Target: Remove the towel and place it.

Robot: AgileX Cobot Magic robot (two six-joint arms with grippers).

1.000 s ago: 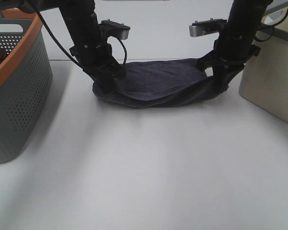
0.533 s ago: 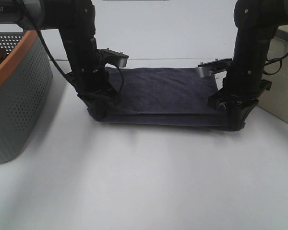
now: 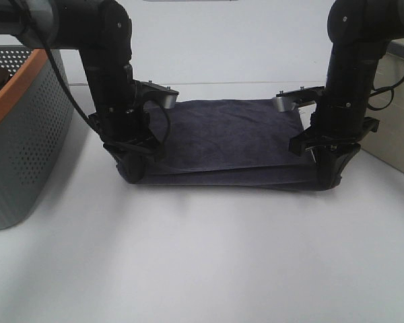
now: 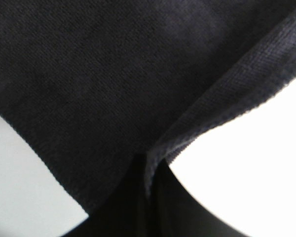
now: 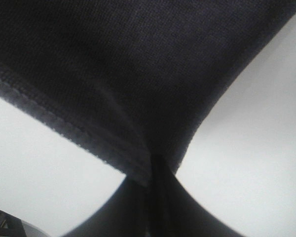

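The towel (image 3: pixel 222 138) is a dark charcoal-navy cloth, stretched flat in two layers on the white table between both arms. My left gripper (image 3: pixel 133 168) is shut on its near left corner, low at the table. My right gripper (image 3: pixel 326 176) is shut on its near right corner, also down at the table. Dark cloth fills the left wrist view, where the towel (image 4: pixel 113 74) runs into the closed jaws with a hemmed edge beside them. The right wrist view shows the towel (image 5: pixel 138 64) pinched the same way, its stitched hem to one side.
A grey perforated basket (image 3: pixel 23 141) with an orange rim stands at the left edge. A beige box (image 3: pixel 394 114) stands at the right, close to my right arm. White table (image 3: pixel 209 256) spreads in front of the towel.
Both grippers came forward and down with the towel. The cloth went from a sagging bundle to a flat spread on the table. In the last half second it only settled slightly.
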